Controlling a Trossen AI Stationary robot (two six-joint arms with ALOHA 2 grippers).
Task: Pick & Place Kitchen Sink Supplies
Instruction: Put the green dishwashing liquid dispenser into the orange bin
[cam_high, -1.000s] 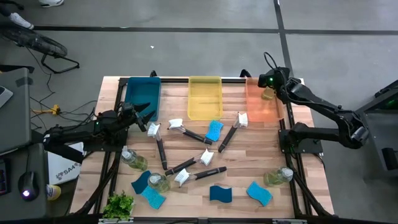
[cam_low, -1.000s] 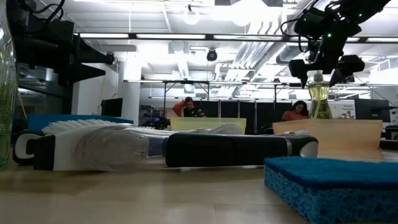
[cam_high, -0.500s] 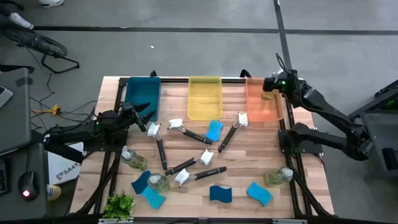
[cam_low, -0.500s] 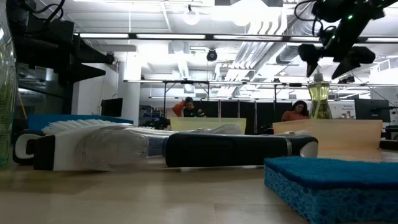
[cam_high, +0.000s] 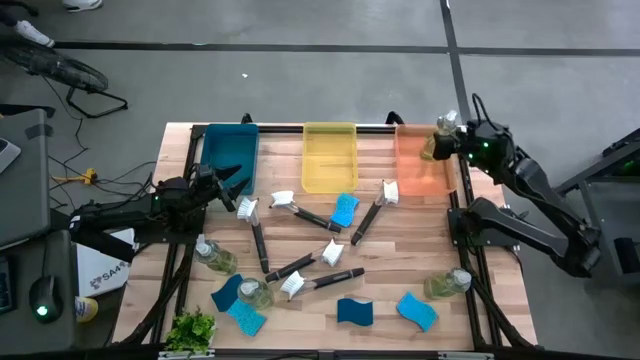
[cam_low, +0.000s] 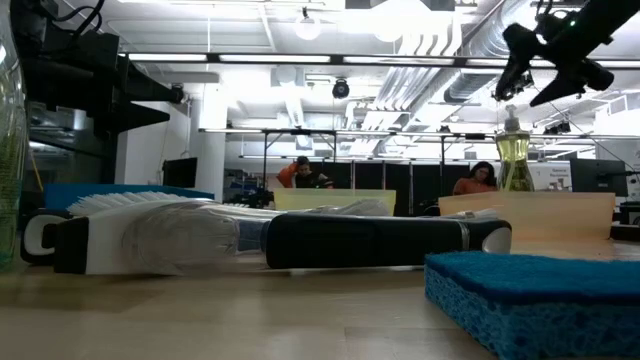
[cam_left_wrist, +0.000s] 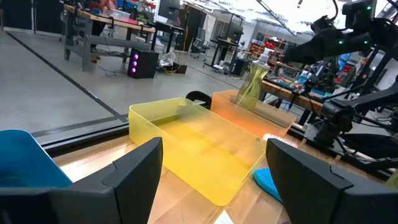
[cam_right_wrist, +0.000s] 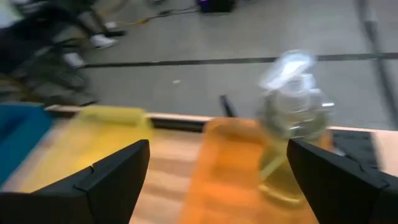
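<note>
At upper right, the translucent orange plastic bin (cam_high: 424, 166) holds the small clear bottle of yellow-green liquid (cam_high: 437, 143) upright, the right gripper (cam_high: 462, 141) just beside it, fingers wide, gripping nothing; left gripper (cam_high: 228, 178), mid-left, likewise wide.

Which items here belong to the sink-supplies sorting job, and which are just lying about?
Job items:
- blue sponges, several on the table
- dish brushes
- soap bottles on the table, one standing in the orange bin
- blue bin, yellow bin, orange bin
- right pincer, open beside that bottle

Lying about:
- small green plant
- computer mouse
</note>
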